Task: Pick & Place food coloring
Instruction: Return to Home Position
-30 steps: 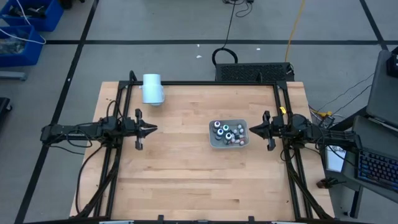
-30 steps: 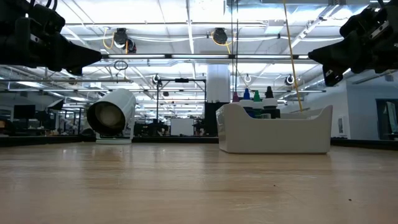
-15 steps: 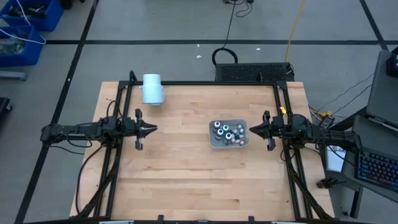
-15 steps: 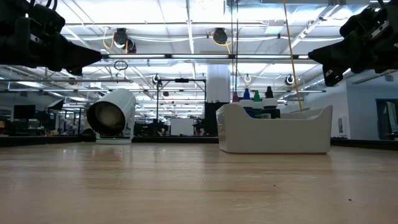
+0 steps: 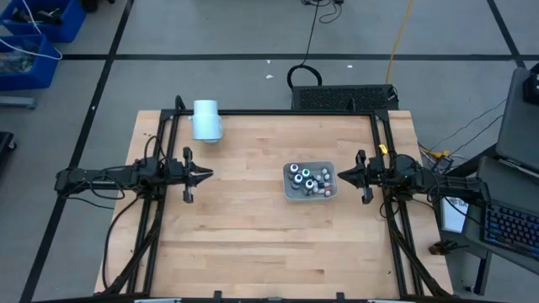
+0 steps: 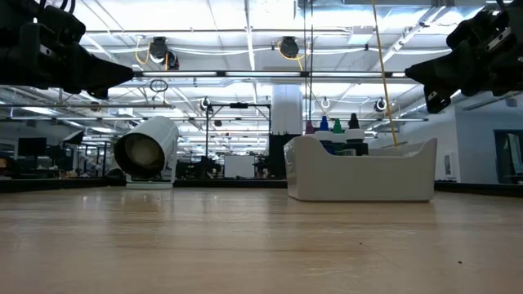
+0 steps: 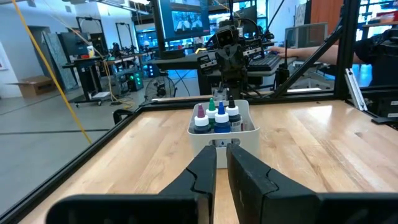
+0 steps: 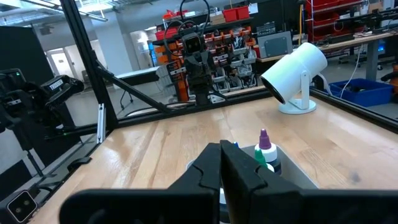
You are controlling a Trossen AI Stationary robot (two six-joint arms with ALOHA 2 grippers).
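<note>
Several food coloring bottles (image 5: 308, 179) stand in the bin (image 5: 287, 188) near the right fingers (image 5: 344, 176).

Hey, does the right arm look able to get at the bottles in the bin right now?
Probably yes. The right gripper, shut, hangs raised just beside the bin, with nothing between them. The bottles stand in the open-topped bin, so it would only need to open, move over and come down.

the food coloring bottles (image 5: 308, 179) stand in the tray (image 5: 290, 194), right of the tabletop's (image 5: 253, 236) middle; the cylinder (image 5: 206, 120) lies at the far edge, left.
</note>
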